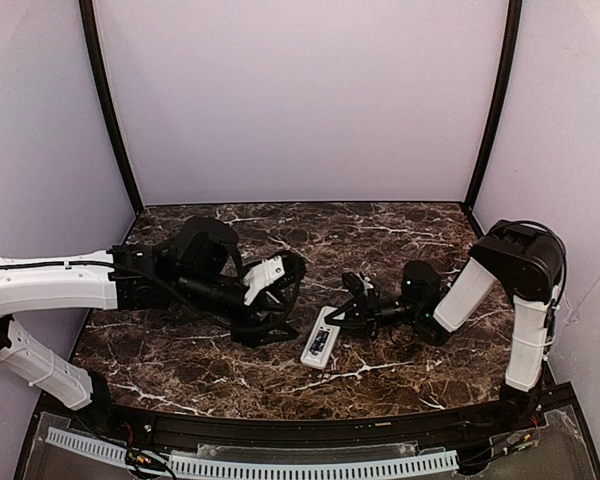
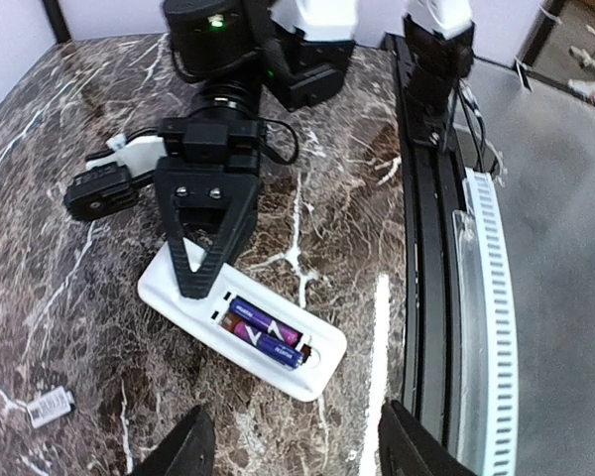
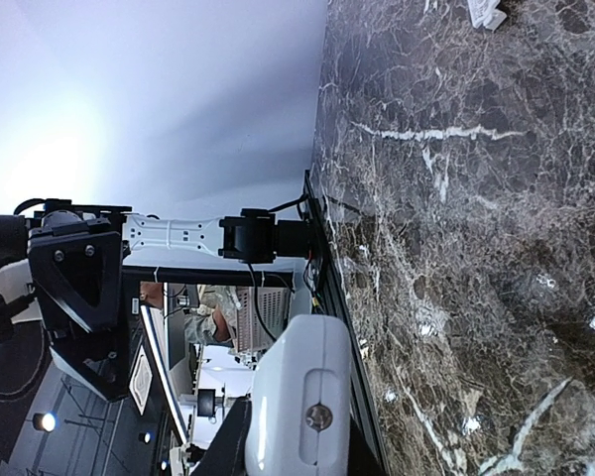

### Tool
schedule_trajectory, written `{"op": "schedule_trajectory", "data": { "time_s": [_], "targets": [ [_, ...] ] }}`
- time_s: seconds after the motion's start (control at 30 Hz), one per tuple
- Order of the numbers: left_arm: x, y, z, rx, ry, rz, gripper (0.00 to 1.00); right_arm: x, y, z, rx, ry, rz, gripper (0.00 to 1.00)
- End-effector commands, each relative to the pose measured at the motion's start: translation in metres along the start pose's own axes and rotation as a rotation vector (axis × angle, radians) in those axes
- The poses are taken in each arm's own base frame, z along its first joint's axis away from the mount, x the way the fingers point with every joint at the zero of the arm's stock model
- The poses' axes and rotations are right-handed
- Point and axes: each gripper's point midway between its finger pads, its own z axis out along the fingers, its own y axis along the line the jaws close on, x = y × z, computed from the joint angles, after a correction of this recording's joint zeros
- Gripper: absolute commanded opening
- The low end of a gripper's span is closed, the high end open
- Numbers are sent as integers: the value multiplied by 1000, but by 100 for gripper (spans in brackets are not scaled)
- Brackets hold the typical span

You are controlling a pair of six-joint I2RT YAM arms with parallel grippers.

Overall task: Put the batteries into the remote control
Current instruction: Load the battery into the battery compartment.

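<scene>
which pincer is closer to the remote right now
Right. The right pincer, shut, has its tips on one end of the remote control; the left pincer hovers open off its long side, not touching.

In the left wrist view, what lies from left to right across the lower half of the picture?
Small white rectangular tag → white oblong remote control holding two purple cylindrical batteries → black rail at the table edge → white toothed plastic strip.
</scene>
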Motion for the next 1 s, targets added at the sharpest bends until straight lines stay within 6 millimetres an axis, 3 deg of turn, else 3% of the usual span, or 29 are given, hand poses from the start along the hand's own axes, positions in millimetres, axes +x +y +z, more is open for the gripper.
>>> {"op": "schedule_trajectory", "data": {
  "time_s": [0.0,0.17,0.53,0.97],
  "targets": [
    [11,-25,10,121,-10,241,54,7,26,2,-58,48,-78,0],
    [22,-33,24,136,17,356,39,10,30,3,-64,72,-88,0],
    [34,-52,43,205,37,567,24,18,35,8,-67,119,-105,0],
    [30,-44,54,181,58,594,22,21,33,13,-56,133,-109,0]
  ]
}}
